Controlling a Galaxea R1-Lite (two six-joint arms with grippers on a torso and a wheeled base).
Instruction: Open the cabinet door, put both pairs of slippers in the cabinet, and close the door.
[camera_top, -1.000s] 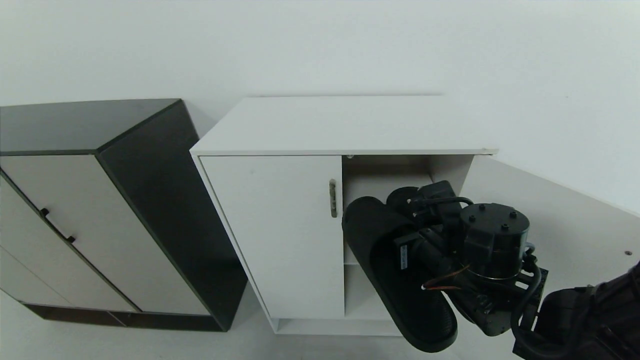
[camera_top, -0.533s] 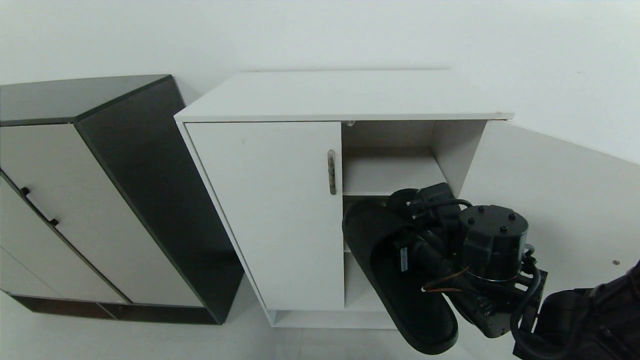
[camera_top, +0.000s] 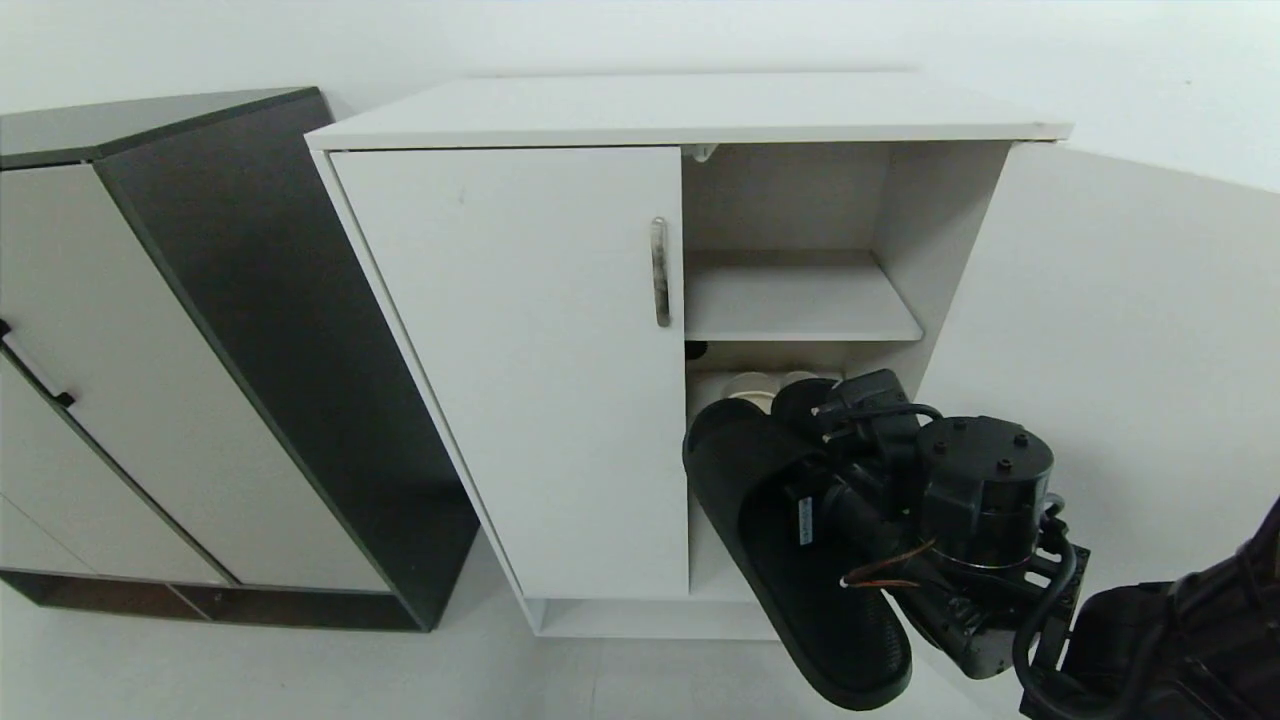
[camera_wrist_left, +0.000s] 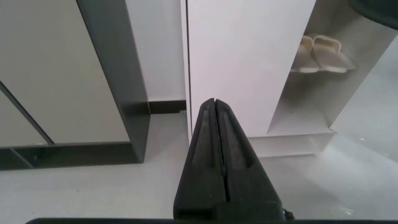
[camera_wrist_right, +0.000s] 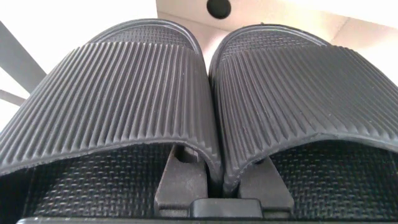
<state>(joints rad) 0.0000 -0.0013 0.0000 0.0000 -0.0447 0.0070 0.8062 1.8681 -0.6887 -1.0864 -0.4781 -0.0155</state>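
Status from my end: right gripper (camera_wrist_right: 222, 186) is clamped on the pair of black ribbed rubber slippers (camera_top: 800, 570). It has one finger under each strap and pinches the two inner walls together. The pair hangs tilted in the air, toes up toward the cabinet and heels low.

Just ahead of that gripper is the white laminate two-bay cabinet (camera_top: 690, 105), with its right bay standing open. The black pair is in front of that bay, not inside it. Just past the toes, a pair of beige slippers (camera_wrist_left: 323, 53) sits on a shelf in the open bay. One bare white shelf (camera_top: 800, 310) is above them.

The white left door (camera_top: 520, 370) is closed, and its slim metal bar handle (camera_top: 659, 272) is at the edge next to the open bay.

Left gripper (camera_wrist_left: 214, 109) has its fingers pressed together with nothing between them. It is low, pointing at the closed door's base. A dark grey cabinet (camera_top: 280, 350) stands beside the white one, on the far side from the right gripper.

The small white sticker (camera_top: 803, 520) on the right wrist has print too small for me to read.
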